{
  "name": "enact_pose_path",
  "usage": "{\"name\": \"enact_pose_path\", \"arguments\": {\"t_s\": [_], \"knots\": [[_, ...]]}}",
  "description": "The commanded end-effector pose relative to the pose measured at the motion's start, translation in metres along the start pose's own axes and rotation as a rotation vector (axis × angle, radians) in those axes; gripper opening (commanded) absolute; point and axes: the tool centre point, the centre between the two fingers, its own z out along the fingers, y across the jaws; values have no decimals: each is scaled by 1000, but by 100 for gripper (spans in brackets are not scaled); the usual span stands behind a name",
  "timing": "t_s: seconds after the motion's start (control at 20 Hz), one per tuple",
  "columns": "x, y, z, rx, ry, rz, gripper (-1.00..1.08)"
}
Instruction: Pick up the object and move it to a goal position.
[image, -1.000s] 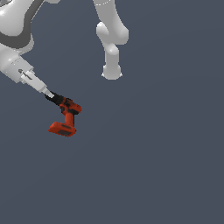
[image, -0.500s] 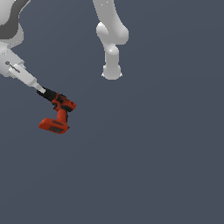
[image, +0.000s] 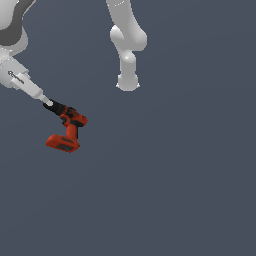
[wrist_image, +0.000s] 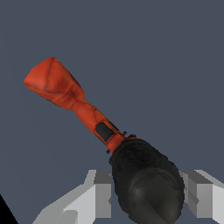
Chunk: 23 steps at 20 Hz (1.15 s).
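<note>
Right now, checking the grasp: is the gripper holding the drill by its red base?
No, the gripper clamps the drill by its black nose.

The setting is a single flat ground plane (image: 175, 190) of dark slate blue-grey that fills the exterior view from 12 o'clock round to 6 o'clock and on to every edge. Its tone is even, with no seams, texture or horizon line. The light is soft and diffuse, with no distinct cast shadows visible on it. In the wrist view the same plain surface (wrist_image: 175, 65) shows, with a small black wedge at the 7 o'clock corner.
</note>
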Motion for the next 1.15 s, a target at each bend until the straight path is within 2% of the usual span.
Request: {"name": "enact_pose_path", "arguments": {"t_s": [0.0, 0.7, 1.1], "knots": [[-5, -3, -6, 1, 6, -5, -100], [-71, -11, -38, 1, 6, -5, -100], [-85, -13, -46, 1, 6, -5, -100]]}}
